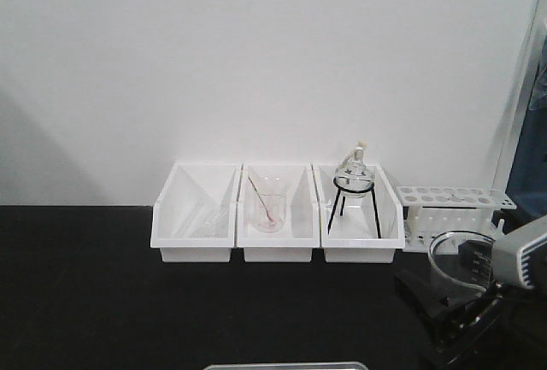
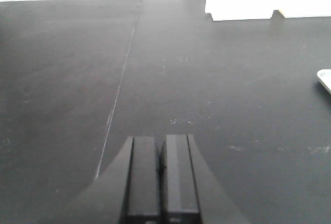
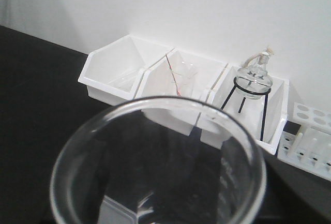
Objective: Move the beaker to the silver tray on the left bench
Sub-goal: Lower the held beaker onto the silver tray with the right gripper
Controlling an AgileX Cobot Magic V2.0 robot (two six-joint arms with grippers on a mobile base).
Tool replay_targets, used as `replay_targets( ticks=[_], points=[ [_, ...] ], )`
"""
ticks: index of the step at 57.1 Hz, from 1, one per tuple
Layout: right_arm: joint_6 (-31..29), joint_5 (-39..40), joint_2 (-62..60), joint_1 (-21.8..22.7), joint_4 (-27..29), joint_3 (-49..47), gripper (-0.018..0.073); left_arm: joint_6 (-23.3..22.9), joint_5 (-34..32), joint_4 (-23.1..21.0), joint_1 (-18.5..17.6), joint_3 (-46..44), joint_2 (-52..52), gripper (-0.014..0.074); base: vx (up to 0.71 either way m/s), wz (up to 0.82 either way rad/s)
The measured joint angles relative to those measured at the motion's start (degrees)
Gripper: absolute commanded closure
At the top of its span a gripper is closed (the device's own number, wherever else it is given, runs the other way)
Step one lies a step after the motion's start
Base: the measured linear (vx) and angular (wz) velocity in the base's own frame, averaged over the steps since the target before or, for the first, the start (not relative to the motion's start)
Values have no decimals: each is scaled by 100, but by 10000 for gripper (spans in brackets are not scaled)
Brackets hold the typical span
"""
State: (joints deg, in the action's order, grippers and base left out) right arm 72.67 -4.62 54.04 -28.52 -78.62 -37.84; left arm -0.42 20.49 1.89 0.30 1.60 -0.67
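Note:
The clear glass beaker (image 1: 460, 265) is held upright in my right gripper (image 1: 457, 303) at the front right of the black worktop (image 1: 102, 284). In the right wrist view the beaker's rolled rim (image 3: 70, 162) fills the lower frame, and the dark fingers of my right gripper (image 3: 160, 182) show through the glass on both sides. The silver tray (image 1: 286, 366) shows only as a thin far edge at the bottom centre. Its corner also shows in the left wrist view (image 2: 325, 79). My left gripper (image 2: 160, 149) is shut and empty, low over the bare worktop.
Three white bins (image 1: 195, 212) stand against the back wall. The middle one holds a narrower beaker with a rod (image 1: 267, 209), the right one a round flask on a black tripod (image 1: 354, 184). A white test tube rack (image 1: 453, 209) stands just behind the held beaker.

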Motion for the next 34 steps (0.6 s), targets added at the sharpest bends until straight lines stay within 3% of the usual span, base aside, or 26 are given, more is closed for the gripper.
replay_targets(
  ticks=[11,20,28,34],
  points=[
    [0,370,772,0,0,42,564,0,0,0,0,0,0,595,0,0],
    [-184,1879,1914,0,-92,105,563,0,0,0,0,0,0,595,0,0],
    [-1285,3279,2995,0,11,105,563,0,0,0,0,0,0,595,0,0],
    [-2157,3908,3680,0,811,105,563,0,0,0,0,0,0,595,0,0]
  ],
)
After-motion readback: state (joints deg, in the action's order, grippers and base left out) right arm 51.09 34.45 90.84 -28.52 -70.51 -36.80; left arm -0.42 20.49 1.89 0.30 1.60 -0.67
